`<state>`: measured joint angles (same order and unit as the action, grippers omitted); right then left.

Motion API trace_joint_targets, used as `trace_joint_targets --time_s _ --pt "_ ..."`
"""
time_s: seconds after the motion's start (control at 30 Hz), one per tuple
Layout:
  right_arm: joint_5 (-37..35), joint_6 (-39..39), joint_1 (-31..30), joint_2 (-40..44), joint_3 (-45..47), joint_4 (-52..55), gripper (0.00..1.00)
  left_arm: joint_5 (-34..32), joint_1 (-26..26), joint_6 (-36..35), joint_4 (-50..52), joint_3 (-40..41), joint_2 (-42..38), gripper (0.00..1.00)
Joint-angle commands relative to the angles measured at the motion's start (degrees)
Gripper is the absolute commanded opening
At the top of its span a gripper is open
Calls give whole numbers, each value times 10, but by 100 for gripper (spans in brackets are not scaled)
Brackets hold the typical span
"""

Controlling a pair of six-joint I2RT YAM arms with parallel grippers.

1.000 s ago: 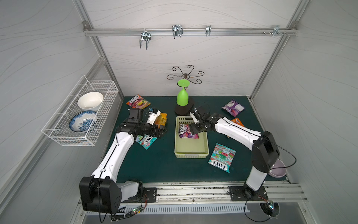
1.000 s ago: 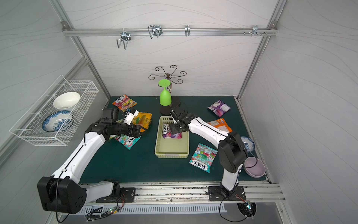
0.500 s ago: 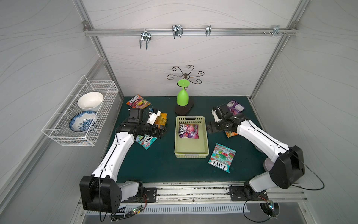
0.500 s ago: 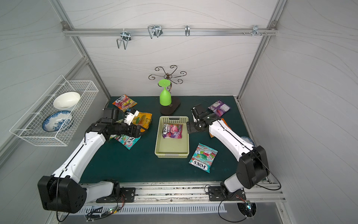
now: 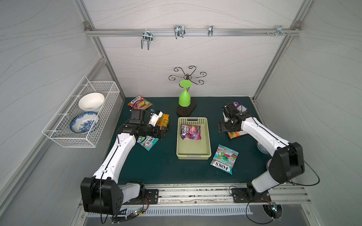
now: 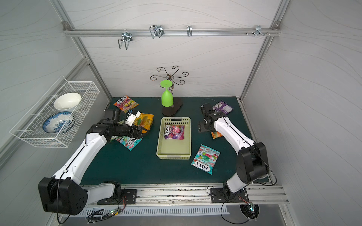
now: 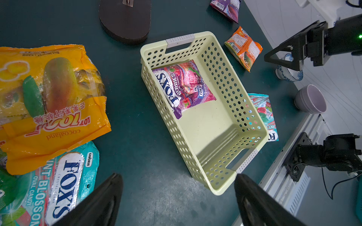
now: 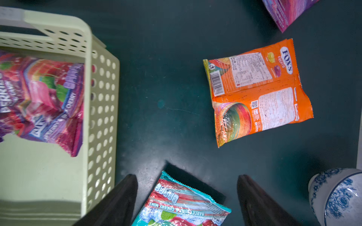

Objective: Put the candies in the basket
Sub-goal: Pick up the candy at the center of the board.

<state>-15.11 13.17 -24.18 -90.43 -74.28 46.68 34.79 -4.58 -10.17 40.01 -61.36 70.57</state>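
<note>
A wire rack [image 5: 78, 135] on the left wall holds a white bowl [image 5: 91, 101] and a blue patterned bowl [image 5: 84, 122]. At the back left corner of the green mat [image 5: 166, 166] lies a red-and-yellow candy bag [image 5: 139, 102]. Nearer the middle is a big yellow bag [image 5: 164, 119], which overlaps the edge of a teal mint bag [image 5: 148, 141] partly hidden under the left arm. The left claw [image 7: 178, 201] hovers by these bags, on the side toward the basket. Its jaws are spread wide with nothing between them.

The basket [image 5: 194, 156] sits in the middle of the mat. One purple berry bag [image 5: 190, 132] lies flat in its far half. Behind the basket, an upside-down green goblet [image 5: 184, 98] shows above a dark oval base [image 5: 186, 111].

Right of the basket, toward the front and apart from it, lies a second teal bag [image 5: 224, 158]. Farther back, the right claw [image 8: 186, 182] hangs above the mat between the basket and an orange bag [image 8: 258, 94], jaws apart and empty. The orange bag lies back side up, and in both top views the right arm covers part of it. A purple bag [image 5: 240, 106] rests at the back right corner. A blue-and-white cup [image 8: 337, 195] stands at the mat's right edge, with a lilac bowl [image 7: 310, 98] beyond it.
</note>
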Motion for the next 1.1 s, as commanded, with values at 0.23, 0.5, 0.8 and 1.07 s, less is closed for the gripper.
trace_joint_targets --time_s 0.23,0.5,0.8,1.07 --pt "-90 -28 7 -100 -41 0 75 13 -2 1 -20 -11 -15 93" --pt "-131 -42 13 -181 -82 -14 59 15 -2 1 -20 -8 -17 93" --pt "-148 -48 16 -245 -116 -21 40 16 -2 0 -17 -8 -19 93" --pt "-149 -49 23 -283 -131 -22 28 17 -3 0 -17 -9 -19 93"
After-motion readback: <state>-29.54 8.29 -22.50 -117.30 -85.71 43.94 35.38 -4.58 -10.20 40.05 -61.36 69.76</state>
